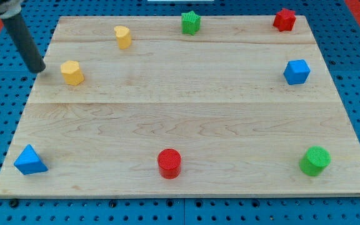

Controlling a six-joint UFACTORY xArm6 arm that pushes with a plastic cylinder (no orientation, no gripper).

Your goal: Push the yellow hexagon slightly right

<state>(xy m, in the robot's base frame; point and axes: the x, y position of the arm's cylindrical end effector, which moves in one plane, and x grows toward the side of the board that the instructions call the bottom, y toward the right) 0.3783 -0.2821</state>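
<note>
Red cylinder (169, 163) nearest, at board bottom. Yellow hexagon (72, 72) near upper left edge. Tip (40, 69) just left of hexagon, apart, not touching: placed presumably for a rightward shove. No jaws; bare rod.

My dark rod comes in from the view's top left corner and slants down toward five o'clock. My tip (39, 69) rests low at the view's left side, at about ten o'clock in the view.
</note>
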